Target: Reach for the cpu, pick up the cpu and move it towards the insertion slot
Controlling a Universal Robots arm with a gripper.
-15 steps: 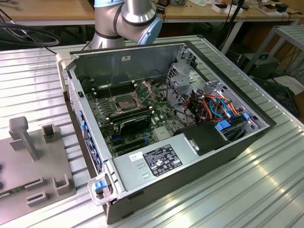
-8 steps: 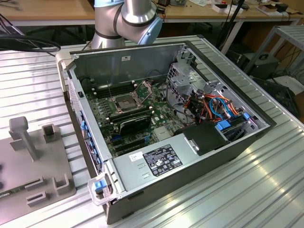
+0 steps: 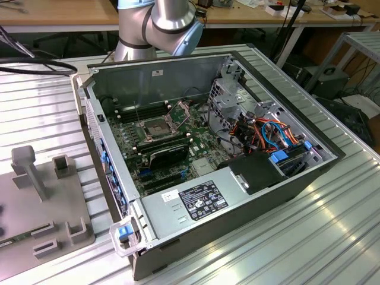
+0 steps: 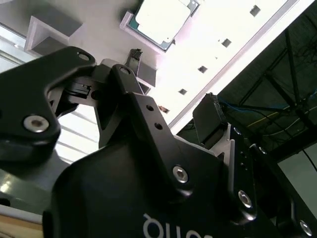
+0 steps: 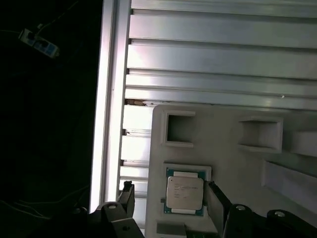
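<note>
The cpu (image 5: 184, 193), a small pale silvery square chip on a green-edged base, lies flat in a shallow recess of the pale grey fixture (image 5: 223, 134); the second wrist view has the cpu (image 4: 163, 20) too. My gripper (image 5: 172, 198) is open and hangs over the chip, apart from it, with one dark finger (image 5: 128, 196) and the other finger (image 5: 217, 201) to either side. Nothing is between them. The insertion slot (image 3: 155, 127), a square socket with a shiny frame and a dark centre, sits on the motherboard inside the open computer case (image 3: 237, 196).
The grey fixture (image 3: 35, 202) with upright posts and square pockets lies on the ribbed metal table at the exterior view's left, beside the case. Inside the case are a black heatsink block (image 3: 169, 155), a drive cage (image 3: 231, 98) and coloured cables (image 3: 270, 133). The arm (image 3: 160, 21) rises behind the case.
</note>
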